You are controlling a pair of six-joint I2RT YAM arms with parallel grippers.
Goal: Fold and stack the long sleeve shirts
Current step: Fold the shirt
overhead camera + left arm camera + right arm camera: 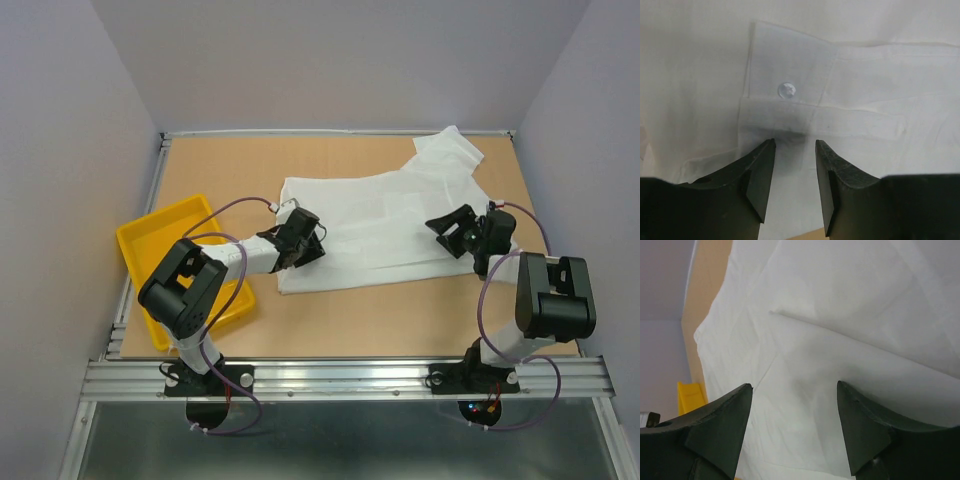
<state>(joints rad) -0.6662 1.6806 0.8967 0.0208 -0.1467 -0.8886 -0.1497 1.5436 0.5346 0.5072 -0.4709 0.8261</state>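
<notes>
Left gripper [795, 142] half-parted, right gripper [795, 387] wide, both empty over the thin white buttoned shirt [380, 225]; a deep pinch risks dragging folded layers.

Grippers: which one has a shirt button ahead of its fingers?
The left gripper: a white button lies just ahead of it on the white shirt. The right gripper faces only plain fabric.
</notes>
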